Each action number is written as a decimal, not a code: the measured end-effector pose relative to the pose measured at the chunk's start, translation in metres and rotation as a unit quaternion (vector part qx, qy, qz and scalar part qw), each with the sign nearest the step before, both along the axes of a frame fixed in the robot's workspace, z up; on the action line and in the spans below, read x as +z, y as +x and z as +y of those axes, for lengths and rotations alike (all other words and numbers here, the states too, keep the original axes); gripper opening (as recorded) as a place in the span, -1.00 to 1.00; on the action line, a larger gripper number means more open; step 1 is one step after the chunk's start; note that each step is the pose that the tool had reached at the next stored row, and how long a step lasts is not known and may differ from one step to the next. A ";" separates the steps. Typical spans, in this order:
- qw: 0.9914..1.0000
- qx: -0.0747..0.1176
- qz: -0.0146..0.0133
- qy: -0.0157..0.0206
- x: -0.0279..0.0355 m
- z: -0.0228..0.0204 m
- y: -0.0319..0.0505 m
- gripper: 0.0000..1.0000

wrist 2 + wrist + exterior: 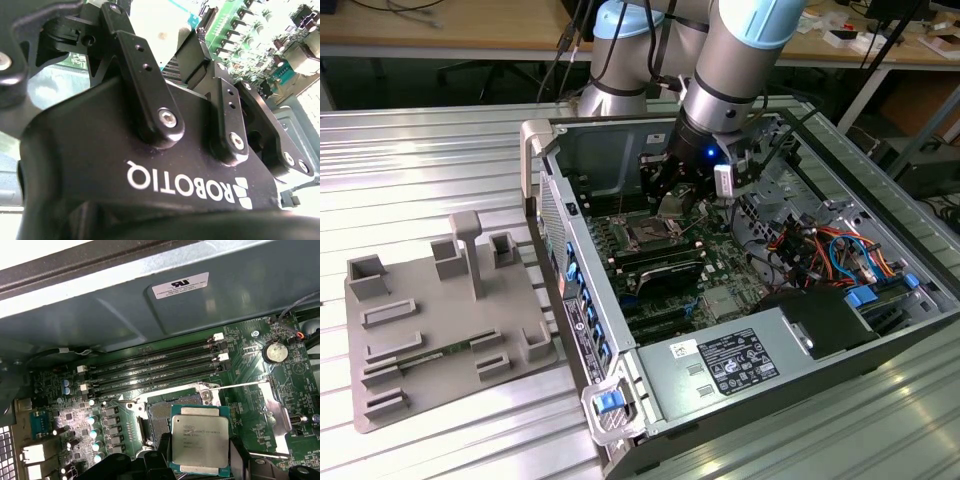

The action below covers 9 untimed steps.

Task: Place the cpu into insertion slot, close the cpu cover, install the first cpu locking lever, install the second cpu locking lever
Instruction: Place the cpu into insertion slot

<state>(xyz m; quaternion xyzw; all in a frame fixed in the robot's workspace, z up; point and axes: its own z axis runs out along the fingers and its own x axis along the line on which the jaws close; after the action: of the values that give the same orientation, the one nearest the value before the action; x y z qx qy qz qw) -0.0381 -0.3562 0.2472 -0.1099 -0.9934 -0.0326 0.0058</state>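
First wrist view, claw [200, 462] pinching the cpu [200, 437], chip held partly over the insertion slot [158, 416]

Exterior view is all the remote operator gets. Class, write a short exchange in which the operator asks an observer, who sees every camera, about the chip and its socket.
Operator: Is the chip in the socket yet?
Observer: No. In the first wrist view the gripper holds the chip by two opposite edges, metal top facing the camera, not seated in the socket.
Operator: And the cover?
Observer: The cover is swung open to one side, leaving the socket uncovered.
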 end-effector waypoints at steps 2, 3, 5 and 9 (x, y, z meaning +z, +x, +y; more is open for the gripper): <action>1.000 0.000 0.000 0.000 0.0000 0.0000 0.0000 0.09; 1.000 -0.001 0.000 0.000 -0.0001 0.0000 0.0000 0.09; 1.000 -0.001 0.000 0.000 -0.0001 0.0000 0.0000 0.09; 1.000 -0.002 0.000 0.000 -0.0002 0.0000 0.0000 0.09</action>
<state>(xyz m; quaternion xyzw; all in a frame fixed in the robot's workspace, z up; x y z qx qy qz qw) -0.0381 -0.3562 0.2470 -0.1118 -0.9932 -0.0326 0.0057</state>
